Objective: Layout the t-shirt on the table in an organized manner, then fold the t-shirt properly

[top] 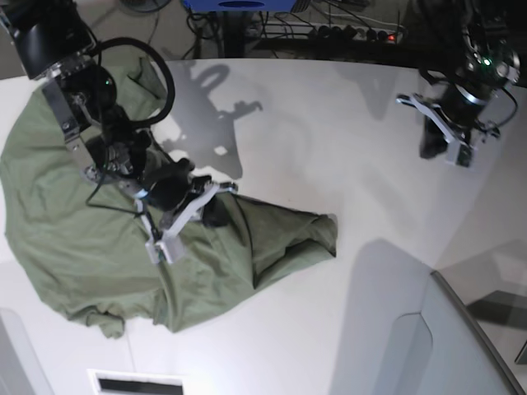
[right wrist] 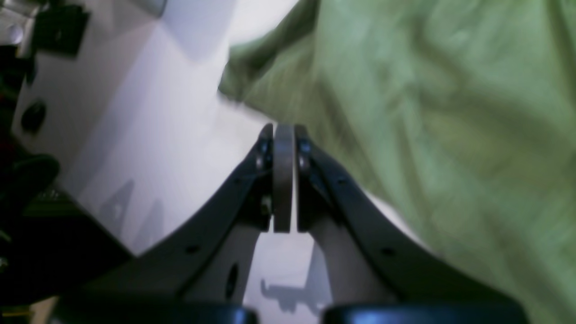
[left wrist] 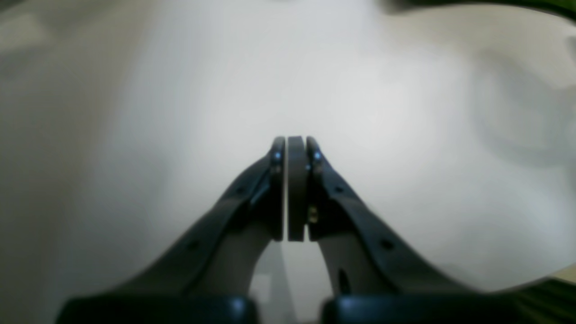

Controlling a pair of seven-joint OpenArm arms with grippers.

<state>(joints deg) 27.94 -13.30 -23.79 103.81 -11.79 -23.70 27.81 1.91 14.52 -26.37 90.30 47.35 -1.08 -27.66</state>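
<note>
Clenched empty over rumpled t-shirt (top: 99,247) on tabletop (top: 329,123), right pincer (right wrist: 283,130); left pincer (left wrist: 296,141) likewise shut, well apart; risks dragging cloth into worse bunching.

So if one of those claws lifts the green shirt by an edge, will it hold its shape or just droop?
Most likely droop. The t-shirt lies rumpled, with soft folds and a bunched corner, so it looks thin and floppy. It would probably hang from the pinch point and drag across the table rather than slide as one piece. It also seems light: it lies nearly flat.
</note>
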